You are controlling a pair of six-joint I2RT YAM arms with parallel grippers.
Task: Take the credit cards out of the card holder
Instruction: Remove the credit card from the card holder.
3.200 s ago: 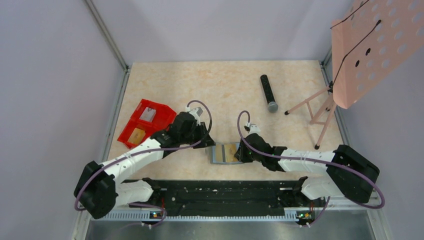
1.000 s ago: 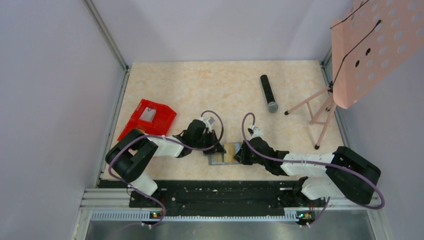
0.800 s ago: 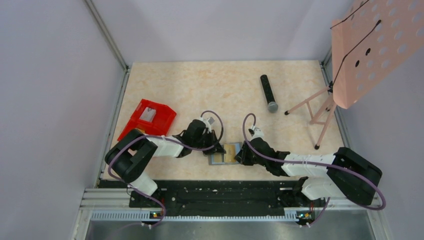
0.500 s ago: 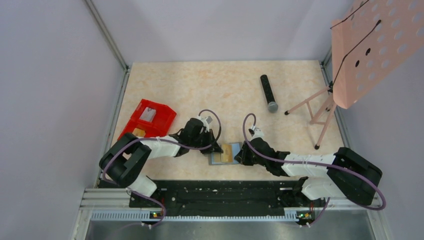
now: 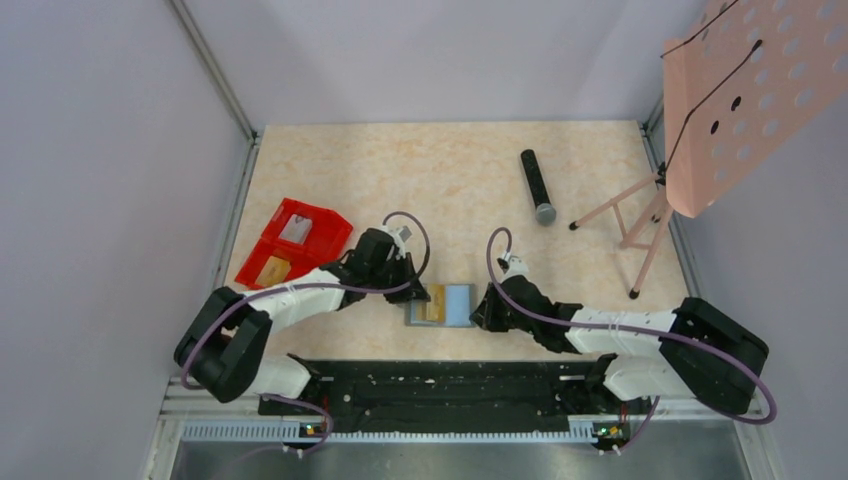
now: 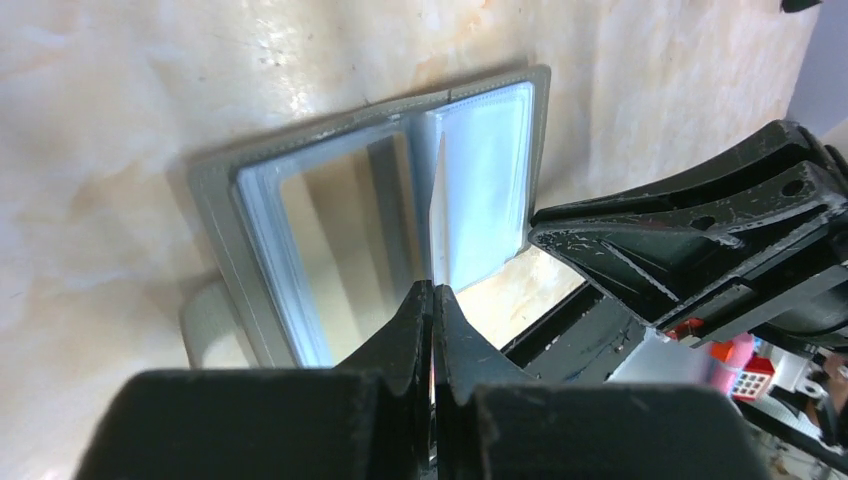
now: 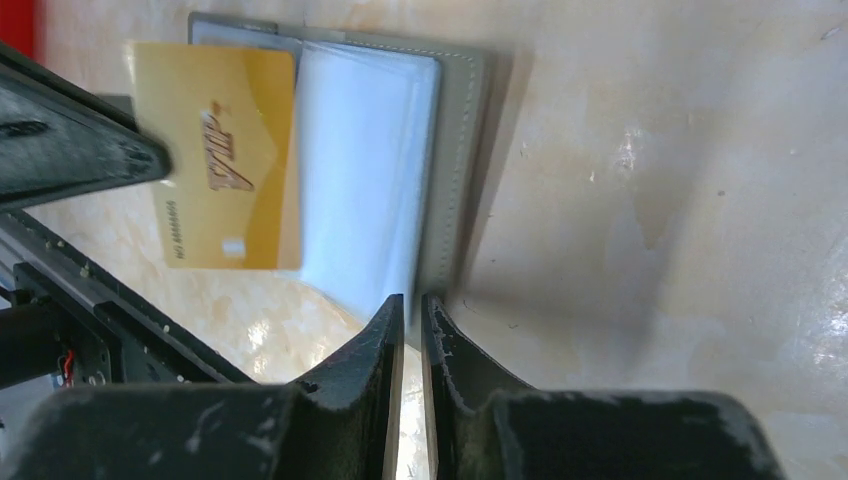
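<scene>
The card holder (image 5: 458, 303) lies open on the table near its front edge, pale blue-grey panels up. My left gripper (image 5: 418, 297) is shut on a gold credit card (image 5: 430, 311) that sticks out over the holder's left half. In the left wrist view the card (image 6: 437, 220) shows edge-on between the shut jaws (image 6: 432, 290), above the open holder (image 6: 480, 190). My right gripper (image 5: 478, 312) is at the holder's right edge. In the right wrist view its jaws (image 7: 410, 300) are closed on the holder's edge (image 7: 460, 150), with the gold card (image 7: 225, 160) beyond.
A red two-compartment bin (image 5: 318, 232) stands at the left with a gold card (image 5: 272, 268) and a grey card (image 5: 293, 228) in it. A black microphone (image 5: 537, 186) lies at the back right. A pink music stand (image 5: 740, 90) stands at the right. A black rail (image 5: 440, 385) runs along the near edge.
My left arm came down to the holder, closed on the gold card and drew it leftward. The holder slid slightly left. My right gripper stayed at its right edge.
</scene>
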